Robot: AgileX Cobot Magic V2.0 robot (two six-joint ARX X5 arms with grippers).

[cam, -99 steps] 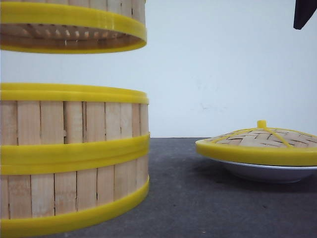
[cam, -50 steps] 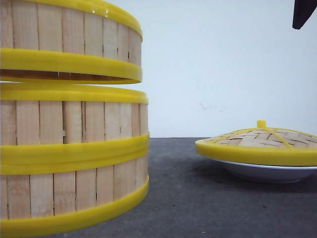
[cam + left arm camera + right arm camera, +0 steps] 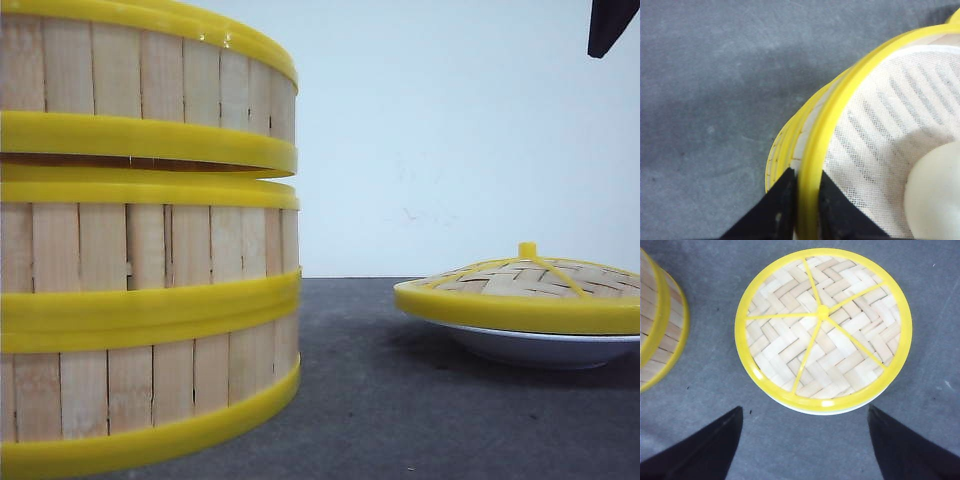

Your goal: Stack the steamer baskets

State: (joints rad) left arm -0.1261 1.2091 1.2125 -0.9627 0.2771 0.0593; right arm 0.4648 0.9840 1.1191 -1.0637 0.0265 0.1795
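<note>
Top steamer basket point(image 3: 140, 85) pinched at its rim by left gripper point(image 3: 802, 200), jaws narrow, one finger inside the wall and one outside. Nearly seated on the lower two steamer baskets point(image 3: 140, 320), at the left of the worktop point(image 3: 420, 400); thin dark gap still showing between the yellow rims. Best finished by lowering straight, rims concentric, releasing only once the gap closes all round. Right gripper point(image 3: 802, 440) hovering over the woven lid point(image 3: 822, 327) on its white plate point(image 3: 545, 348), jaws wide, holding nothing. Stack's left side cut off in front view; far-side rim alignment hidden; pale round item inside top basket not identifiable.
</note>
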